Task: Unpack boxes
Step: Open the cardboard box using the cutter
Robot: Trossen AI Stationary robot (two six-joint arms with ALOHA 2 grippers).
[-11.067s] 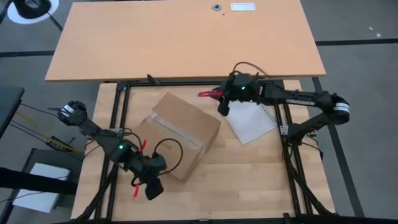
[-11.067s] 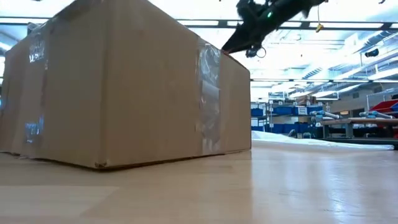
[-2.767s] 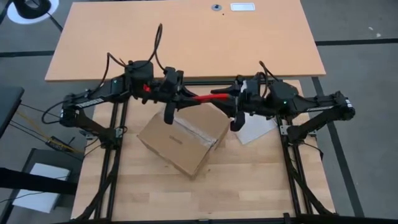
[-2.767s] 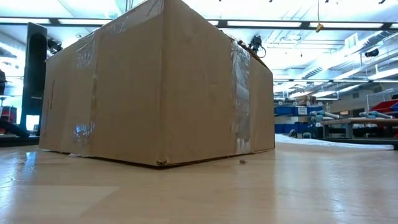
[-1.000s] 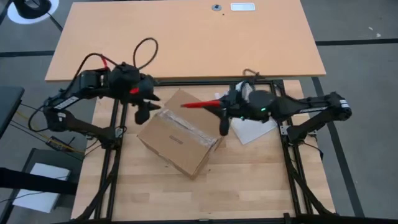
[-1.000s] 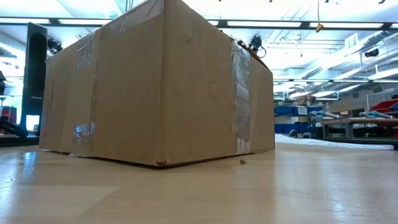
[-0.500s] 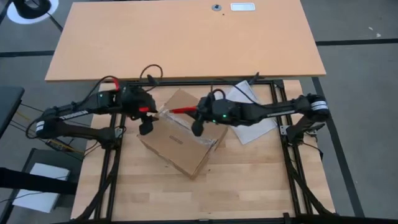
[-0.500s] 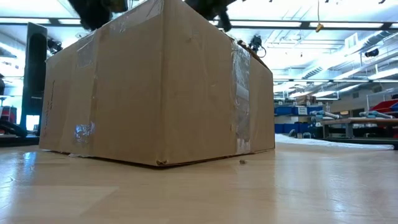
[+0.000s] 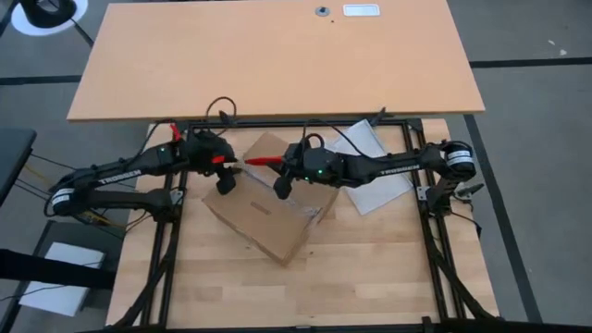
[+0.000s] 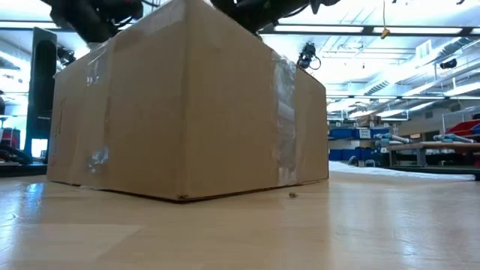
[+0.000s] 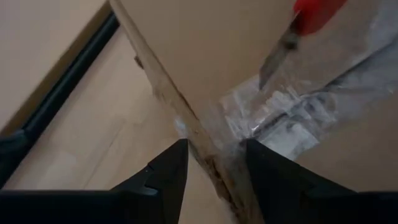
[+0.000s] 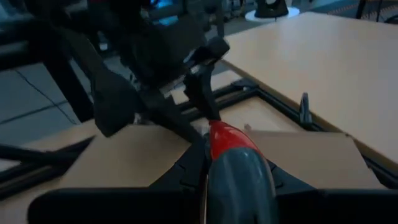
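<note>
The left arm has dropped lower over the carton (image 9: 268, 199) since half a second back, and in the low view the carton has turned a little, its near corner now sitting further left. From my station the left claw (image 9: 225, 183) is at the carton's left far edge; in its wrist view its two dark fingers (image 11: 163, 177) stand apart, straddling the taped corner edge without clearly pressing it. Right claw (image 9: 280, 188) reaches across the carton top from the right, closed narrow on a knife (image 9: 262, 161) with a red handle; the blade tip (image 11: 268, 68) hovers just over the tape near that same corner, pointing toward the left claw.

Carton: brown corrugated, set askew on the slatted counter (image 9: 370, 268), roughly centre-left inside the black frame. Flaps look down and closed. Clear tape strip (image 10: 283, 120) runs down the right face in the low view, wrinkled and shiny; another patch (image 10: 96, 112) on the left face. Tape at the corner (image 11: 273, 118) is crumpled and partly lifted, cardboard edge frayed beneath.

White sheet or bag (image 9: 375, 190) lies on the counter just right of the carton, under the right arm.

Writing: white lettering on the left arm's link, reading TROSSEN. Small dark print on the carton that I can't make out.
</note>
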